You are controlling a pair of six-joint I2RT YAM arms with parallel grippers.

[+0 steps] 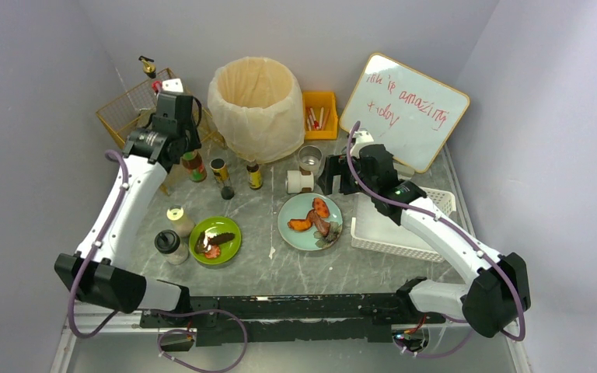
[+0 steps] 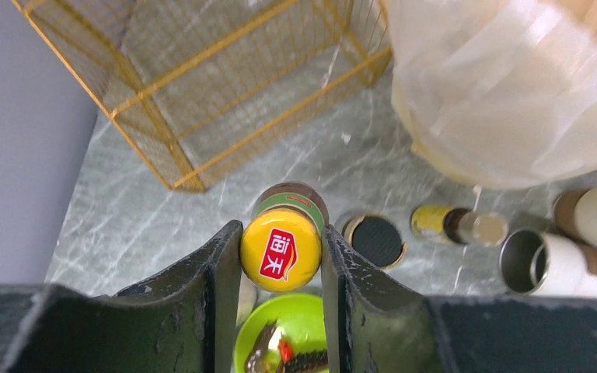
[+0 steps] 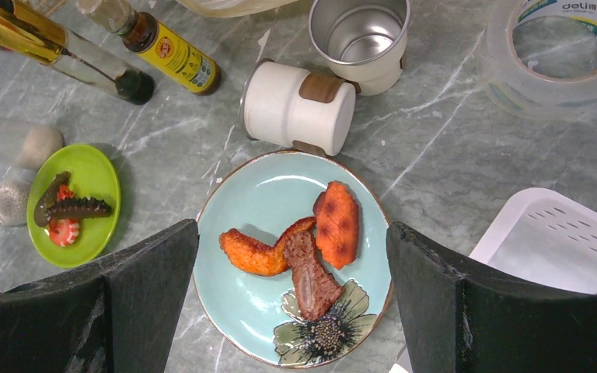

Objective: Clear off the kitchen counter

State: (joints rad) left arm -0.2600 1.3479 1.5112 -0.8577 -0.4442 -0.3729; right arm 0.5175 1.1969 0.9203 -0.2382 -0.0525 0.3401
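left hand (image 2: 280,231) clenched on a glass jar with a yellow lid (image 2: 281,252), one dark finger pressed to each side of the lid, near the far left corner of the grey marble-look surface (image 1: 280,268) with thin white veins. the surface spreads under everything, from the arms' bases at its near edge to the far wall. whether the jar's base touches the surface cannot be told. just beyond the jar stands a gold wire basket (image 2: 225,85), and a large bin lined with a cream bag (image 1: 256,124) sits at the far edge beside it. right hand (image 3: 289,229) released, fingers spread wide above a pale blue round plate (image 3: 256,202) with a painted flower. the plate carries three pieces of fried food (image 3: 336,224) and lies near the middle of the surface. just beside its far rim a white mug with a brown band (image 3: 299,109) lies on its side, with a steel-lined cup (image 3: 359,35) upright behind it. a lime green round plate (image 1: 225,250) with dark scraps lies toward the left edge. a white slatted plastic basket (image 1: 385,246) stands by the right edge.
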